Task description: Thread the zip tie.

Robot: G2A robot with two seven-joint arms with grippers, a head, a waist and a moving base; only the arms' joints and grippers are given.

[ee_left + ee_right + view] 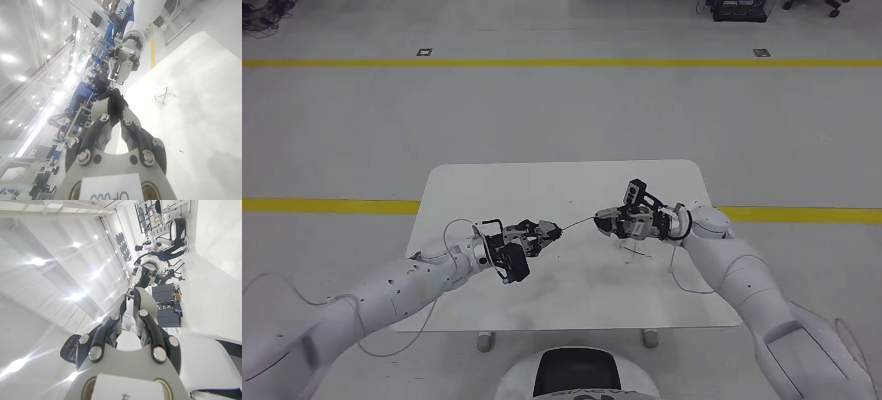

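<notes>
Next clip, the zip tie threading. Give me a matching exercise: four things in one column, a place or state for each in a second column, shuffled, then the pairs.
Things
1. left gripper
2. zip tie
3. loose ties
4. table

Place or state
A. lying on the tabletop
B. white, with rounded corners
C. thin line running across to the right gripper
D. fingertips closed, raised above the table

Pairs: 1-D, 2-C, 3-A, 4-B
</notes>
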